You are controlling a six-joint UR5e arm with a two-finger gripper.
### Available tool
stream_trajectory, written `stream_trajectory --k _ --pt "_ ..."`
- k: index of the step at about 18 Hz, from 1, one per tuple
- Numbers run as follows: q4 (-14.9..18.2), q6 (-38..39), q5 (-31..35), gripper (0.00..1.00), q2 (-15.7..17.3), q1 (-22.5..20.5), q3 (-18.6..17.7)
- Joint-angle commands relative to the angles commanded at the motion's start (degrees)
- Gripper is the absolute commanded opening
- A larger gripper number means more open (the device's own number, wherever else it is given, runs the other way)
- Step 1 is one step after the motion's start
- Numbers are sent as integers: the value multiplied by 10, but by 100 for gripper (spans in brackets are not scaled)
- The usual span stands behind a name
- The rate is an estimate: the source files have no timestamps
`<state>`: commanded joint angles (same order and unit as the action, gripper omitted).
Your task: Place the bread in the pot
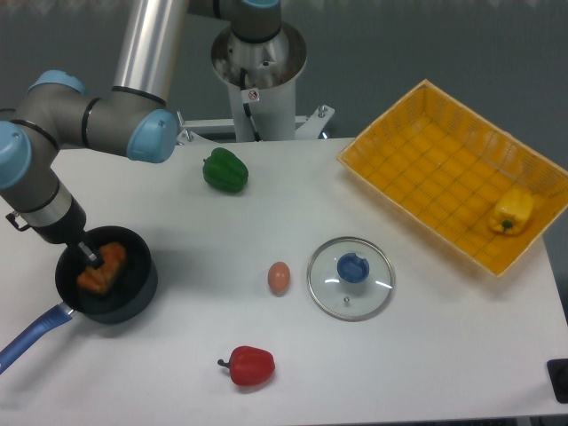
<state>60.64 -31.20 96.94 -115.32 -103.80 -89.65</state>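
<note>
Down at the near left of the tabletop [177, 355], the bread [100, 270] lies inside the pot [133, 297]. One gripper [88, 257] finger touches its far edge; I cannot tell how open it is. Placing looks done, so next it should lift away.

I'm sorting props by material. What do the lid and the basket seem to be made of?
The lid looks like clear glass in a metal rim, since the table shows through it, with a blue, probably plastic, knob. The yellow basket looks like moulded plastic lattice, evenly coloured and gridded.
</note>
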Motion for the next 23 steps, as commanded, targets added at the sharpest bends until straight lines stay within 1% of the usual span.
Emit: stream_trajectory --k 1,2,3,6,11,12,15,17,19,21,22,23 --pt "0 0 0 62 4 0 1" --pt "-1 -2 0 84 7 -1 1" --pt "-1 -2 1 99 11 -4 1" --pt "1 0 38 100 26 -4 1" --pt "7 -1 36 100 68 -19 2" --pt "7 -1 37 100 69 -23 2" --pt "7 -2 35 100 69 -61 -4" --pt "3 -4 35 100 69 -95 -16" --pt "3 -24 31 100 69 -133 -23" --pt "1 -60 29 100 69 -168 -32" --pt "1 -92 22 100 69 -188 -32" --pt "1 -129 -1 100 69 -213 -31"
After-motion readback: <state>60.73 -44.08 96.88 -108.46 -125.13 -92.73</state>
